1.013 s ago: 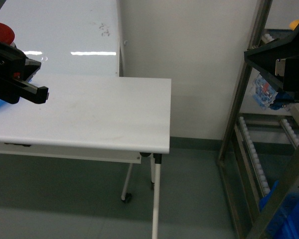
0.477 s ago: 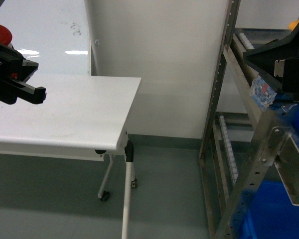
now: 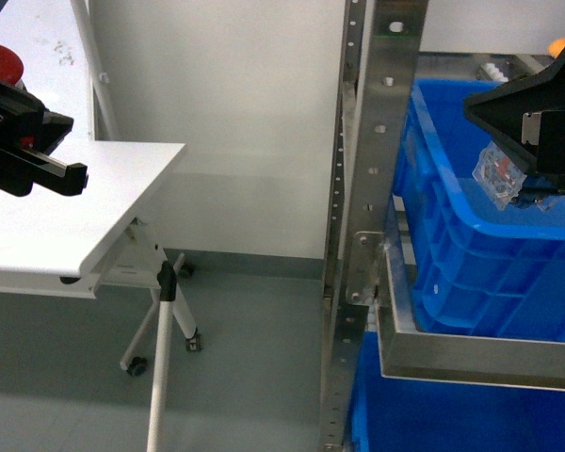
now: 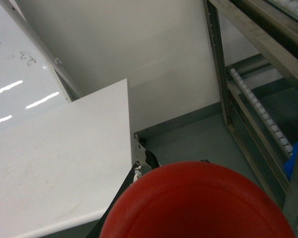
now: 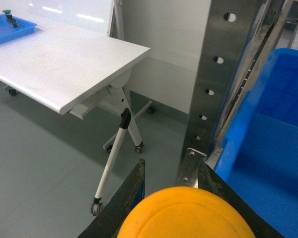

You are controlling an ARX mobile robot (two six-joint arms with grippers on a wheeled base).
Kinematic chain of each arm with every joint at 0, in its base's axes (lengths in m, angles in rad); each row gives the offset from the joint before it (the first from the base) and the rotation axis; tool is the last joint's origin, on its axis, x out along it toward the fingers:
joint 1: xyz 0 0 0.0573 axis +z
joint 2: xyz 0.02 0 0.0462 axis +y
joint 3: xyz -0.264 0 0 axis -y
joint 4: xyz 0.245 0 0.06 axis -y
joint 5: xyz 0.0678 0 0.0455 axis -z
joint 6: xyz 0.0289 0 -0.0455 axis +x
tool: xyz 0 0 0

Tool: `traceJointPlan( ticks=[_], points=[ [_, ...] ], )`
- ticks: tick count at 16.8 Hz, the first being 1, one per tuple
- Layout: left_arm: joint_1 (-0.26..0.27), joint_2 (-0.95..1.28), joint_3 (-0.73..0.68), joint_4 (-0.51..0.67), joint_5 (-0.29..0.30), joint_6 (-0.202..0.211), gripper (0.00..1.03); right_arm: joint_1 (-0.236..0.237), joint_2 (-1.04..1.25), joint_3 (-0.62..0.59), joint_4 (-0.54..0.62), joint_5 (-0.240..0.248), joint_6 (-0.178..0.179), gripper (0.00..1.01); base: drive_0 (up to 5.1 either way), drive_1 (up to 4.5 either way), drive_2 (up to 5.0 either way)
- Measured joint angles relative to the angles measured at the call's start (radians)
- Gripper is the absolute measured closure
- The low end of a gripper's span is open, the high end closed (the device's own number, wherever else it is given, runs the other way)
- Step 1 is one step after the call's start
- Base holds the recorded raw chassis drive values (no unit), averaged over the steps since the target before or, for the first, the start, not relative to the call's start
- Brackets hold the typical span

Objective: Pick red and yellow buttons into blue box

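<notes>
Head view: steel rack (image 3: 358, 188) w/ perforated upright fills centre-right. Blue box (image 3: 452, 235) sits on the rack's shelf rail, open top; 2nd blue bin below it, partly cut off at the btm edge. White counter (image 3: 66, 217) at left, folding legs on castors, its right corner nearest the rack, well apart from it.

In the right wrist view, a blue tray (image 5: 10, 27) sits at the counter's far left end, w/ a small green-capped item (image 5: 8, 13) on it; too small to say more.

My left gripper (image 3: 38, 160) is above the counter's left part, near the frame's left edge. Red button (image 4: 198, 203): its cap fills the btm of my left wrist view, so left gripper is closed on it; fingers themselves partly hidden behind the cap.

My right gripper (image 3: 527, 188) is at the rack, over the blue box's near rim. Yellow button (image 5: 186, 215): cap at the btm of the right wrist view between the two dark fingers (image 5: 131, 191), clamped. Clear body (image 3: 499, 174) shows under the gripper in head view, above the box interior.
</notes>
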Motion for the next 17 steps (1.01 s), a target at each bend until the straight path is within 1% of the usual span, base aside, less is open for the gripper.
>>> traceJointPlan(
  ticks=[11, 17],
  points=[
    [0.000, 0.000, 0.000, -0.002, 0.000, 0.000, 0.78, 0.000, 0.000, 0.000, -0.002, 0.000, 0.000, 0.72, 5.0, -2.27, -2.3],
    [0.000, 0.000, 0.000, 0.003, 0.000, 0.000, 0.78, 0.000, 0.000, 0.000, 0.001, 0.000, 0.000, 0.72, 4.9, -3.32, -1.5]
  ],
)
